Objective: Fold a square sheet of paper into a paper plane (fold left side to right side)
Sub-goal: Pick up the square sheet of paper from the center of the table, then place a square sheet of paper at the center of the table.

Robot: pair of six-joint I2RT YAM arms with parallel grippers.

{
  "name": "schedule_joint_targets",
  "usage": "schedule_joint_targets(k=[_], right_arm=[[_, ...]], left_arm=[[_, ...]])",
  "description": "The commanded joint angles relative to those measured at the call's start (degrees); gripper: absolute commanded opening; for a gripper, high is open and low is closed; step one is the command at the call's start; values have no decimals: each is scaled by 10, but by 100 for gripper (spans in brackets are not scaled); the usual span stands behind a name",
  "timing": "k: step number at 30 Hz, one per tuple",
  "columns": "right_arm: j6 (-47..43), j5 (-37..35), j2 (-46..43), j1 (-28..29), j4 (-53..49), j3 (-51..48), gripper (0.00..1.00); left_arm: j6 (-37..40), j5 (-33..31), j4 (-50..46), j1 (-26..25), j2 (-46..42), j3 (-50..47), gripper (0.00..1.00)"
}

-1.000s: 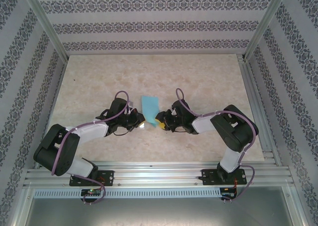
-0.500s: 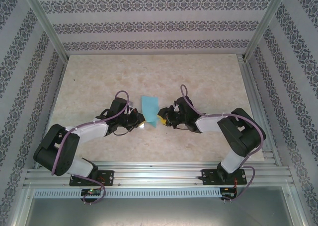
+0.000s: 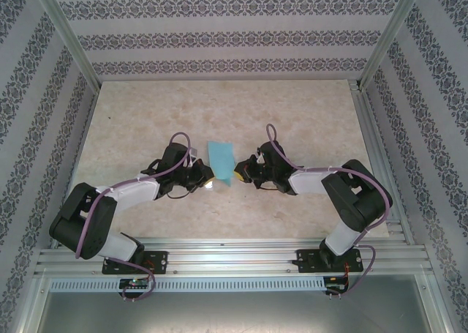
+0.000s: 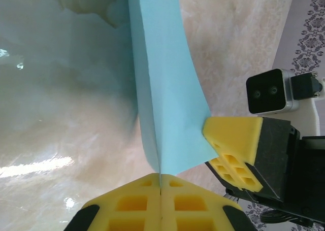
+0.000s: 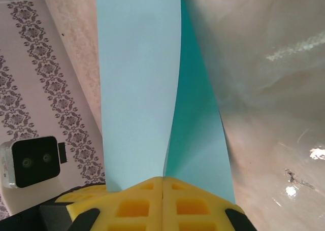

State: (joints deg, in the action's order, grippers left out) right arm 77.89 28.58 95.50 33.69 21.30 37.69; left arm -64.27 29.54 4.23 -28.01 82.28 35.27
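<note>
From the top external view, the square sheet of paper (image 3: 221, 155) is sitting near the middle of the marble-patterned table (image 3: 307, 106), folded over on itself so that it is showing as a narrow light-blue strip running from 12 o'clock down to 6 o'clock. The left gripper (image 3: 208, 181) is reaching in at the strip's 7 o'clock corner and the right gripper (image 3: 238, 177) is meeting it at the 5 o'clock corner, with both arms angling inward from the near edge. In the left wrist view, the left gripper's yellow pads (image 4: 137, 205) are pressing flat together at 6 o'clock, and the near edge of the sheet (image 4: 165, 104) is running straight into the seam between them, so this tool is clenching the paper. The sheet is rising away toward 12 o'clock, standing on edge rather than lying flat. At 4 o'clock the right gripper's yellow pad (image 4: 233, 134) is touching the sheet's corner, with the right wrist camera (image 4: 266, 91) sitting above it at 3 o'clock. In the right wrist view, the right gripper (image 5: 162, 193) is also squeezing closed at 6 o'clock, pinching two layers of the paper (image 5: 139, 89), a pale one on the left and a shaded one toward 3 o'clock. The left wrist camera (image 5: 30, 162) is peeking in at 8 o'clock.
</note>
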Motion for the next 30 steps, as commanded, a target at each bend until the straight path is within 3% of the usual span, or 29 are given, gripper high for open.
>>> schedule_joint_targets(k=[1,19,30], right_arm=[[-22,-4,-40,-5,-23,20,0],[-152,-15,-251,-105,-270,40,0],[-218,-16,-255,-118,-332,4,0]], left_arm=[[35,8,-14,-15,-23,45,0],[62,-28,-58,-119,67,247,1],[6,-59,15,-149,99,157,3]])
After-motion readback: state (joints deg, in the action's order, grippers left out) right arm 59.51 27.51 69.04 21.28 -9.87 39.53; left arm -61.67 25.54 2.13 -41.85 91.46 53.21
